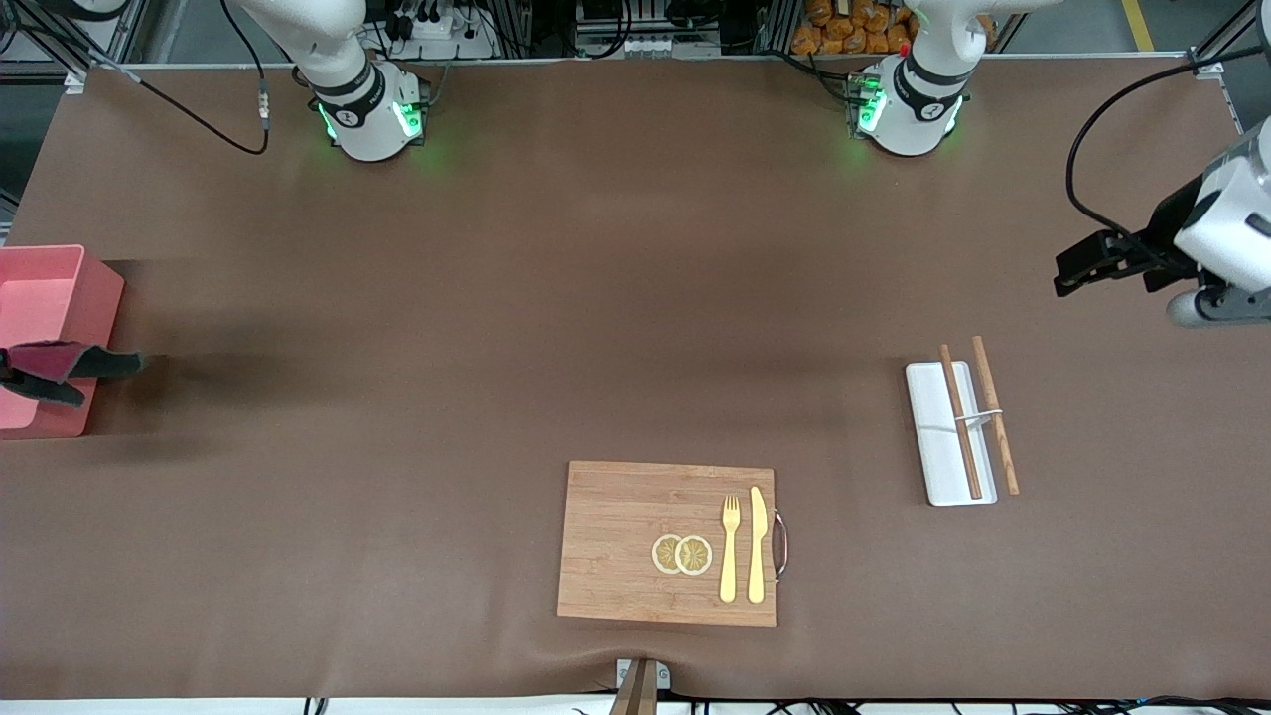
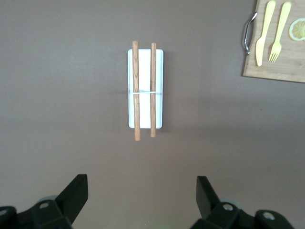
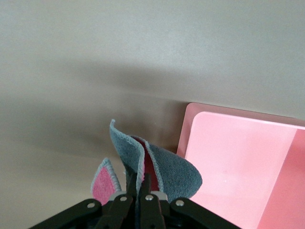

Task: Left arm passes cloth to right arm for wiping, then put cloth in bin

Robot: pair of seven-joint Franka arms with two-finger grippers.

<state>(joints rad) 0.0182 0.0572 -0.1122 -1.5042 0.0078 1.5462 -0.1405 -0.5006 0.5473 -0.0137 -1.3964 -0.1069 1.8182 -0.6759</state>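
The pink bin (image 1: 48, 298) stands at the right arm's end of the table and also shows in the right wrist view (image 3: 238, 162). My right gripper (image 3: 145, 185) is shut on the cloth (image 3: 164, 168), grey outside and crimson-pink inside. In the front view the cloth (image 1: 62, 361) hangs over the bin's wall on the side toward the table's middle, and the right hand is cut off by the view's edge. My left gripper (image 1: 1070, 272) is open and empty, held over the table at the left arm's end, above the white tray; its fingers (image 2: 76, 194) stand wide apart.
A flat white tray (image 1: 933, 437) with two wooden chopsticks (image 1: 961, 422) lies toward the left arm's end; it also shows in the left wrist view (image 2: 159, 90). A wooden board (image 1: 635, 541) with lemon slices (image 1: 682, 554), a yellow fork (image 1: 730, 546) and knife (image 1: 758, 541) lies near the front camera.
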